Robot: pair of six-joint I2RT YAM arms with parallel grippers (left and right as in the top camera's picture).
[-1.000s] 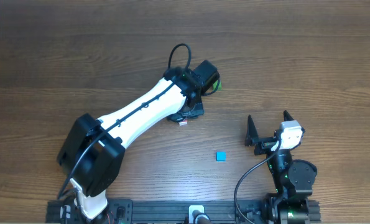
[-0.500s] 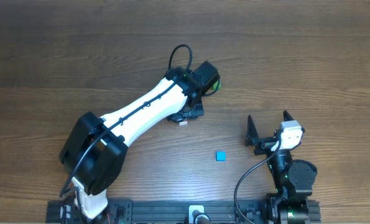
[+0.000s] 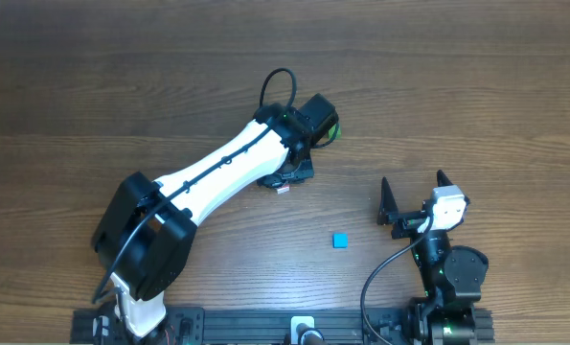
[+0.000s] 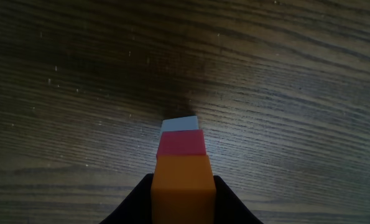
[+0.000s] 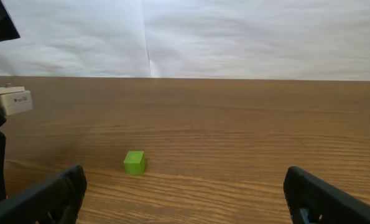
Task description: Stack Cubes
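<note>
In the left wrist view an orange cube (image 4: 182,180) sits between the fingers of my left gripper (image 4: 182,190), which is shut on it. It rests atop a red cube (image 4: 181,144), with a white cube (image 4: 179,124) under that. In the top view the left gripper (image 3: 285,180) is at the table's middle, a bit of the stack (image 3: 283,189) showing under it. A blue cube (image 3: 340,241) lies alone nearer the front. A green cube (image 3: 334,130) (image 5: 135,162) peeks out behind the left wrist. My right gripper (image 3: 412,182) (image 5: 185,177) stands open and holds nothing.
The wooden table (image 3: 476,86) stretches bare to the back and sides. The left arm's white link (image 3: 217,172) crosses the table diagonally. A white wall (image 5: 247,37) stands beyond the far edge.
The left arm has shifted very slightly. The cubes and the right arm have not moved.
</note>
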